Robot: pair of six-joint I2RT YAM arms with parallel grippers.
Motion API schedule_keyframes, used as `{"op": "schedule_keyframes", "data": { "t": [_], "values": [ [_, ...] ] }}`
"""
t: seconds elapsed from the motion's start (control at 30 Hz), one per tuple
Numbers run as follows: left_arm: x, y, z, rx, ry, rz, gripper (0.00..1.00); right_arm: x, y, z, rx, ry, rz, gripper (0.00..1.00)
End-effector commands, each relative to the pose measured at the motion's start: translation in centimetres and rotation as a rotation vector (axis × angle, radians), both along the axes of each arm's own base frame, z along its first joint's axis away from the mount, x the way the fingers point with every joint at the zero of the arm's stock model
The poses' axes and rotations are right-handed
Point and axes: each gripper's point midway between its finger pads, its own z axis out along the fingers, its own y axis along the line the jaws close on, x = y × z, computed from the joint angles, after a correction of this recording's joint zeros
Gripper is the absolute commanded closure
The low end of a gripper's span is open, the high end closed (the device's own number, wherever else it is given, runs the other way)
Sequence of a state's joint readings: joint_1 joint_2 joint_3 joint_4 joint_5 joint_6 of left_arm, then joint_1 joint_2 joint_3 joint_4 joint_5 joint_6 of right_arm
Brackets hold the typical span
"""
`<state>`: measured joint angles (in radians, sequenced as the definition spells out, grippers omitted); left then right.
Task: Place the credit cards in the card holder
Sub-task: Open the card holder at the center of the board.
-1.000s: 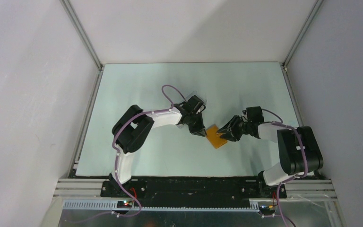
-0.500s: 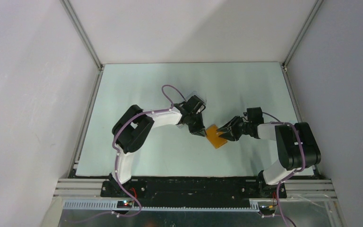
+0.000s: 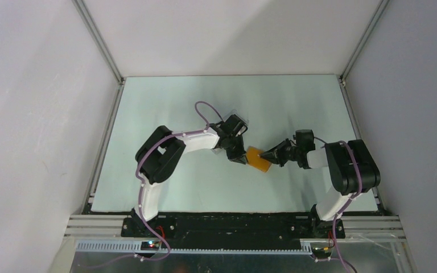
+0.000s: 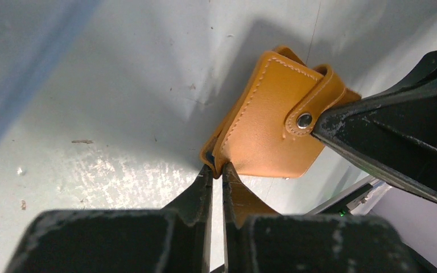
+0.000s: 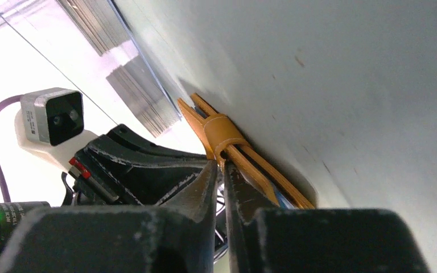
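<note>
Closing step, I judge: the wallet (image 4: 273, 122) lies mid-tabletop (image 3: 165, 108), with a blue card (image 5: 281, 199) apparently inside it. The left hand (image 4: 217, 170) is clamped on its folded corner. The right hand (image 5: 221, 165), low and level, pinches the clasp strap (image 5: 219, 133). Next, press that strap shut.

Orange-tan card holder (image 4: 264, 122) — perhaps blue inside

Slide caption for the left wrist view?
Left gripper pinches the orange card holder at its lower corner while the right gripper clamps its snap strap.
</note>
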<state>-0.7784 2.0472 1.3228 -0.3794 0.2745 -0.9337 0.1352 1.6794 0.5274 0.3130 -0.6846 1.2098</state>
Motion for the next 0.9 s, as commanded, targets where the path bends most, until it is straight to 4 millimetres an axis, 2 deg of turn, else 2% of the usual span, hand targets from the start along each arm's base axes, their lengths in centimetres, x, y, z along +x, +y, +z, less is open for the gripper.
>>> {"op": "schedule_keyframes", "data": {
  "t": [0.0,0.07,0.3,0.47,0.7,0.8,0.87],
  "values": [
    [-3.8,8.2,-8.8,0.404,0.104,-0.036,1.00,1.2,0.5,-0.7,0.048,0.005,-0.081,0.92],
    [-3.9,8.3,-9.0,0.417,0.112,-0.038,1.00,1.2,0.7,-0.8,0.079,0.018,-0.090,0.99],
    [-4.1,8.5,-9.4,0.440,0.125,-0.049,1.00,1.5,1.3,-0.9,0.187,0.046,-0.118,1.00],
    [-4.2,8.6,-9.6,0.446,0.128,-0.053,1.00,1.8,1.5,-0.6,0.193,0.034,-0.107,1.00],
    [-4.1,8.6,-9.5,0.451,0.125,-0.056,1.00,1.3,1.0,-1.6,-0.001,0.016,0.001,1.00],
    [-4.1,8.6,-9.5,0.451,0.123,-0.055,1.00,1.6,0.0,-0.9,-0.041,-0.027,0.006,0.99],
    [-4.0,8.6,-9.4,0.450,0.120,-0.056,1.00,2.0,-0.6,0.0,-0.063,-0.073,0.013,0.95]
  ]
}}
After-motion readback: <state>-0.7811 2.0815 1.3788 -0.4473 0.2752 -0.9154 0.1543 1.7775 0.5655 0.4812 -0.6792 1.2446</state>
